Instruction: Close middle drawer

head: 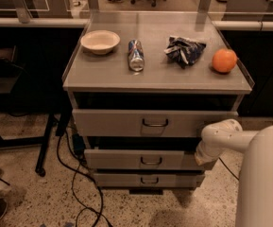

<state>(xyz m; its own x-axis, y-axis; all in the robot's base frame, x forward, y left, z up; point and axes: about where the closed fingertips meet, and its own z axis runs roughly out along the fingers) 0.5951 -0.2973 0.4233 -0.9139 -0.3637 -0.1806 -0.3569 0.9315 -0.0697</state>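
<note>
- Robot body [263, 183]: white, lower right, nearest the camera. No hazard of its own.
- Arm [223, 135]: white, bent, reaching left toward the right side of the drawer stack.
- End effector [201, 156]: at the right end of the middle drawer's front, apparently touching it. Whether it is spread or pressed together cannot be told. Hazard: a push this far off centre may skew the drawer on its runners and jam it.
- Cables [72, 171]: black, loose on the floor left of the stack. Slight hazard, and only if the bench shifts under the push.
- Bottom drawer [122, 179]: low front, slightly out. Hazard: contact slipping downward would drive this one instead.
- Middle drawer [122, 159]: second of three, standing part way out with a dark gap above. Its small loop handle [151, 161] sits at centre, well apart from the end effector.
- Top drawer [107, 122]: taller front, seemingly out farther and overhanging the one below. Hazard: an arm that rises mid-push would strike its right corner.
- Bench [157, 77]: grey top above the drawers.
- Can [136, 55]: lying on its side. Hazard: a hard slam may set it rolling.
- Orange [224, 60]: near the right edge. Same cause, and it may roll off.
- Bag [184, 50], bowl [100, 41]: likely to stay put.
</note>
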